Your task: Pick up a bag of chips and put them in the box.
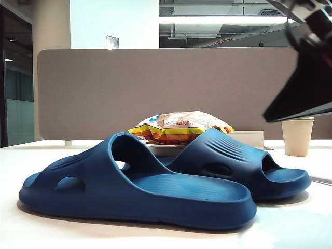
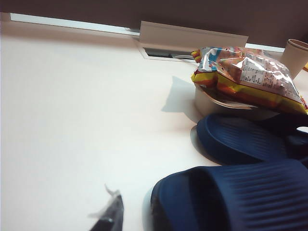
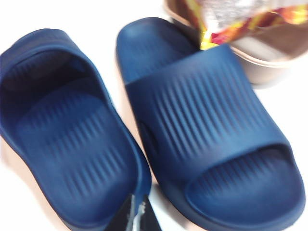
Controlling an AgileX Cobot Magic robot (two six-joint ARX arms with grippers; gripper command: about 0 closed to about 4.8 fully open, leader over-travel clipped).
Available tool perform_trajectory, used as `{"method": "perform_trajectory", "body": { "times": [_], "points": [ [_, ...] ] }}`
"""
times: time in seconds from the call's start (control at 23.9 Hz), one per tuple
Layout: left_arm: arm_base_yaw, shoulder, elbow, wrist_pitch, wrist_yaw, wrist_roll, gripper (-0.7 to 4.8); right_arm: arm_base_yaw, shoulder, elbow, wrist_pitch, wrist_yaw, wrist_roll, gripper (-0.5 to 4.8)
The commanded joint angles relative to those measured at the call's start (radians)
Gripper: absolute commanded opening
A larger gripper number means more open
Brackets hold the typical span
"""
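The bag of chips [image 1: 179,127], striped yellow, orange and red, lies on top of the box [image 2: 211,103], a low pale container behind two blue slippers. In the right wrist view the bag [image 3: 231,14] spills over the box's beige rim [image 3: 269,53]. My right gripper [image 3: 139,216] hangs above the slippers, fingers together with nothing between them; in the exterior view its arm [image 1: 306,88] is high at the right. My left gripper [image 2: 111,217] stays well above the bare table, well away from the bag [image 2: 250,77], and shows as one dark shut tip.
Two blue slippers [image 1: 140,187] [image 1: 244,166] lie side by side in front of the box. A beige paper cup [image 1: 297,136] stands at the back right. An open cable-hatch lid [image 2: 192,36] rises behind the bag. A grey partition [image 1: 155,88] closes the far edge.
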Motion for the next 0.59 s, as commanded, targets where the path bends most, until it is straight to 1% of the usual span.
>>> {"method": "perform_trajectory", "body": {
  "times": [0.04, 0.34, 0.59],
  "points": [
    [0.001, 0.000, 0.000, -0.009, 0.001, -0.003, 0.75, -0.047, -0.039, 0.003, -0.034, -0.052, 0.000, 0.22],
    [0.001, 0.000, 0.000, -0.009, 0.002, -0.003, 0.75, -0.167, -0.119, -0.004, -0.063, -0.129, -0.004, 0.22],
    [0.001, 0.000, 0.000, -0.009, 0.002, -0.003, 0.75, -0.259, -0.178, -0.004, -0.062, -0.128, -0.016, 0.22]
  ]
}}
